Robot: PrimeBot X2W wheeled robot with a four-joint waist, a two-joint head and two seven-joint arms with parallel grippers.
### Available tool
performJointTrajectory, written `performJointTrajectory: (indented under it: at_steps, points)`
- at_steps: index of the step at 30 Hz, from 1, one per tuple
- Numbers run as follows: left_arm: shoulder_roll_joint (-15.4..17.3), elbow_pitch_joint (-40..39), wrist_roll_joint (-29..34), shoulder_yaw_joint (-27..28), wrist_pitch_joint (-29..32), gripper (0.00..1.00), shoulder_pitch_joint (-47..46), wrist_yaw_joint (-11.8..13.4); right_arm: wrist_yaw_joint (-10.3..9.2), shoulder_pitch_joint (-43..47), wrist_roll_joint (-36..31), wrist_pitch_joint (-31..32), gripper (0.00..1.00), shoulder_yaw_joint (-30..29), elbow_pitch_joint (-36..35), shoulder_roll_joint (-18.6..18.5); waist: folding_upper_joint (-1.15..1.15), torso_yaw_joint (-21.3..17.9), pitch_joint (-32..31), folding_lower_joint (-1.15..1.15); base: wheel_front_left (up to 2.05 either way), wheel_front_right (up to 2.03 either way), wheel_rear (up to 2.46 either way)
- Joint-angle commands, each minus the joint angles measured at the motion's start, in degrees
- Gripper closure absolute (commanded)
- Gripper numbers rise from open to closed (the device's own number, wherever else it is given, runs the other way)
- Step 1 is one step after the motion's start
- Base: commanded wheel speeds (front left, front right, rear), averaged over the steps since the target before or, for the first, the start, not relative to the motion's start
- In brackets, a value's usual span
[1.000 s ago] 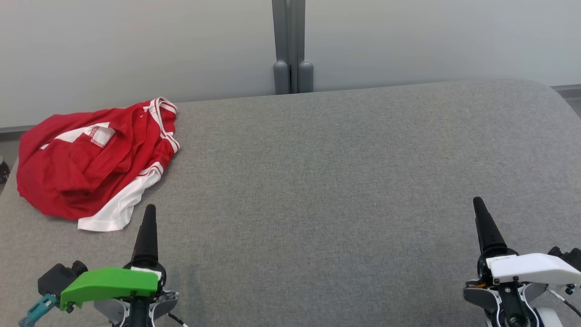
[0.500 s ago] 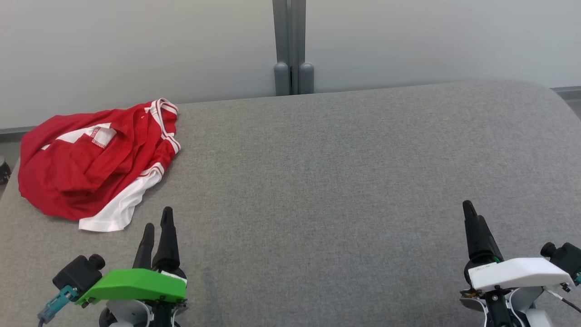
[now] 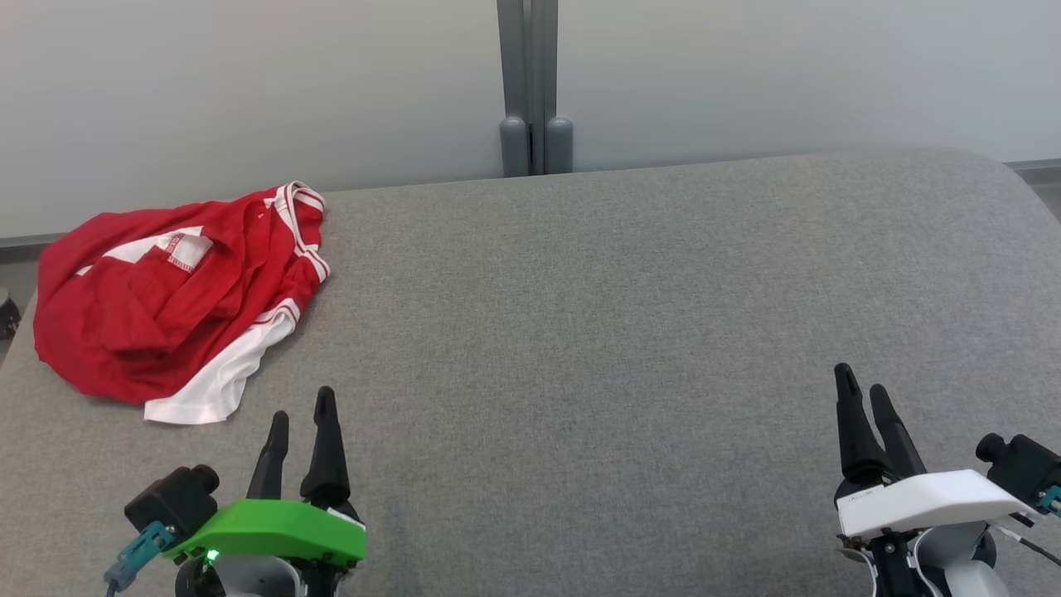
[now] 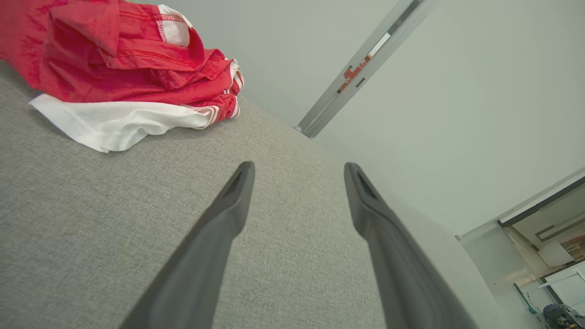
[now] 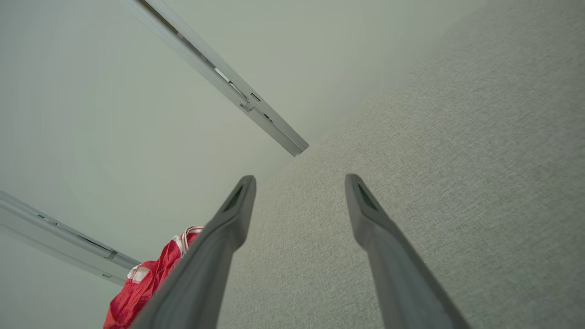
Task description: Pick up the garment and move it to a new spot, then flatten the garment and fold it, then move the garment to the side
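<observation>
A crumpled red garment (image 3: 157,298) with white trim lies bunched at the far left of the grey fabric surface (image 3: 580,315). In the left wrist view the garment (image 4: 119,64) sits up and to the left, beyond the fingers. My left gripper (image 3: 302,403) stands open at the lower left, a short way in front of the garment's white hem and not touching it. Over at the lower right my right gripper (image 3: 862,380) is open too, far from the garment (image 5: 146,278), with nothing between its fingers.
A pale wall with a grey vertical post (image 3: 530,83) rises behind the surface. The surface's left edge runs just past the garment, and its far right corner (image 3: 1011,178) is rounded. Bare grey fabric stretches between the two grippers.
Both grippers have turned at the wrist, so each now shows two spread fingers instead of one. The left gripper drifted right and down, the right one slightly left. The garment lies as before.
</observation>
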Motion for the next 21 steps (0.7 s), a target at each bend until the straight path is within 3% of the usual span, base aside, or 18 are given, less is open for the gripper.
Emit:
performJointTrajectory:
  at_steps: [1, 21]
  points:
    - [0.4, -0.4, 2.1, -0.4, -0.6, 0.00, 0.1, 0.3, 0.05, 0.4, -1.9, -0.6, 0.00, 0.2, -1.1, -0.4, 0.00, 0.0, 0.0, 0.00, 0.00, 0.00, 0.00]
    - [0.5, 1.4, 12.6, -3.5, -3.6, 0.00, 0.0, 2.2, 0.05, 0.2, -15.6, -3.6, 0.00, 1.2, -1.4, -0.4, 0.00, 0.1, -0.1, 0.00, 0.00, 0.00, 0.00]
